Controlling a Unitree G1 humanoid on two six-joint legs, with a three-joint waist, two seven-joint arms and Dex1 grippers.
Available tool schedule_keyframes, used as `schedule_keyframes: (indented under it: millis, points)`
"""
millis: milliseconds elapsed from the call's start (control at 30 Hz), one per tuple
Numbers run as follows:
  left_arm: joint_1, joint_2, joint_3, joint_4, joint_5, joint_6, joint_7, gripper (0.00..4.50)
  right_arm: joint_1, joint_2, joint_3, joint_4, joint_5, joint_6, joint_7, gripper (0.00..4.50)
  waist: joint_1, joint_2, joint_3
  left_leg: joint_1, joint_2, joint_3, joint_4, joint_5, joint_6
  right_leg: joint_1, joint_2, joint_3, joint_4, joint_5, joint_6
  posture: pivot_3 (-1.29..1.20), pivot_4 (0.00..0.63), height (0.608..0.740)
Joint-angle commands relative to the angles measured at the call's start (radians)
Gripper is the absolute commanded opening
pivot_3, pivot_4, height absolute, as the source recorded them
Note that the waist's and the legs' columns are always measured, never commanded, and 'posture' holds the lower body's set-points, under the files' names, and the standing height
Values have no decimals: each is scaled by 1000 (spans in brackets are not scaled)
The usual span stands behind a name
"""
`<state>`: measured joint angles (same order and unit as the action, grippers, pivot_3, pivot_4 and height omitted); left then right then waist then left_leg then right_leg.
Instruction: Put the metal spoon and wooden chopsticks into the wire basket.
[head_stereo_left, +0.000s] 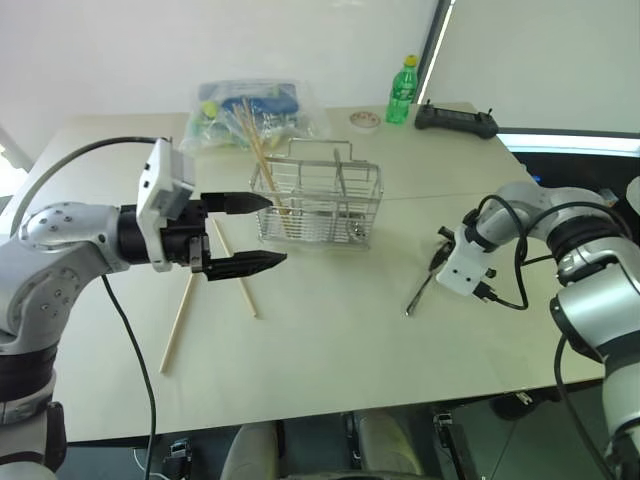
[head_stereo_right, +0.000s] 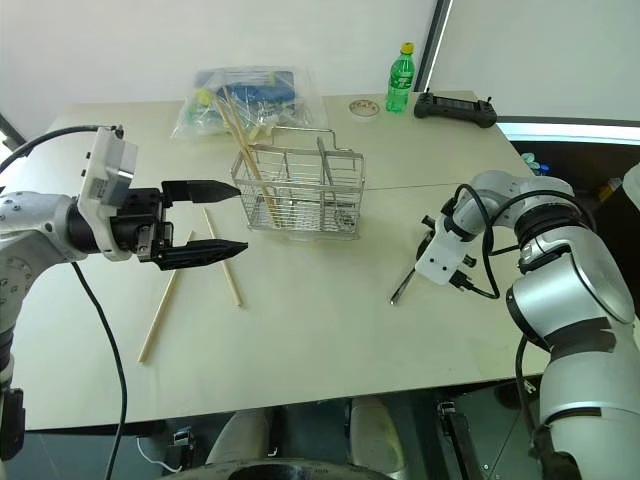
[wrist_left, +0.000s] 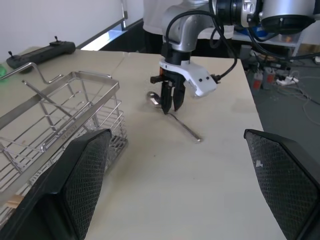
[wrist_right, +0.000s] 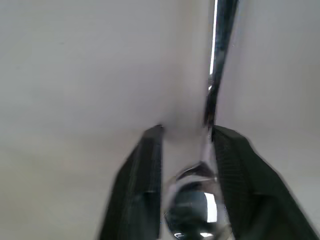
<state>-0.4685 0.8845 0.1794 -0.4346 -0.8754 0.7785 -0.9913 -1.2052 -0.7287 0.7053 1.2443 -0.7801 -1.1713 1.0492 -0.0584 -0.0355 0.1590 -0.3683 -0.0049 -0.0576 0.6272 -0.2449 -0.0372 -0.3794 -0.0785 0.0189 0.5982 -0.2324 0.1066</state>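
Observation:
The metal spoon (wrist_left: 184, 127) lies on the table to the right of the wire basket (head_stereo_left: 330, 215). My right gripper (wrist_left: 169, 106) points down at it, fingers closing on the spoon's neck just behind the bowl (wrist_right: 192, 210). My left gripper (head_stereo_left: 277, 230) hangs open and empty above the table, left of the basket and pointing toward it. Two wooden chopsticks lie on the table below it, one (head_stereo_left: 178, 320) further left, the other (head_stereo_left: 238, 280) partly hidden under the lower finger. More chopsticks (head_stereo_left: 258, 155) lean out of the basket's left end.
At the table's back stand a clear plastic bag (head_stereo_left: 245, 110) of items, a green bottle (head_stereo_left: 402, 90), a tape roll (head_stereo_left: 365, 121) and a black controller (head_stereo_left: 456, 120). The table's right edge runs close behind my right arm.

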Motion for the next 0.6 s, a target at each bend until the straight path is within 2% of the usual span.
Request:
schedule_keyframes:
  millis: [33,467,600]
  points:
    - [-21,3,33,-28,-27,-1,16,4500,41,52,-18,20,55,10,32,56,-8,-1,-1,1,0,0,0,0,0,0,0,0,0,0,0,0,150,726]
    - [-70,-16,-1,18,-4,-25,10,4500,69,10,-54,-16,103,14,64,56,-11,-1,0,12,1,0,-10,0,0,6,1,0,0,-3,-3,0,150,726]
    - [-118,-35,-28,73,31,-55,-13,4500,111,-30,-124,-89,282,-43,153,56,-9,1,2,12,1,0,-11,0,0,5,1,0,0,-3,-3,0,150,726]
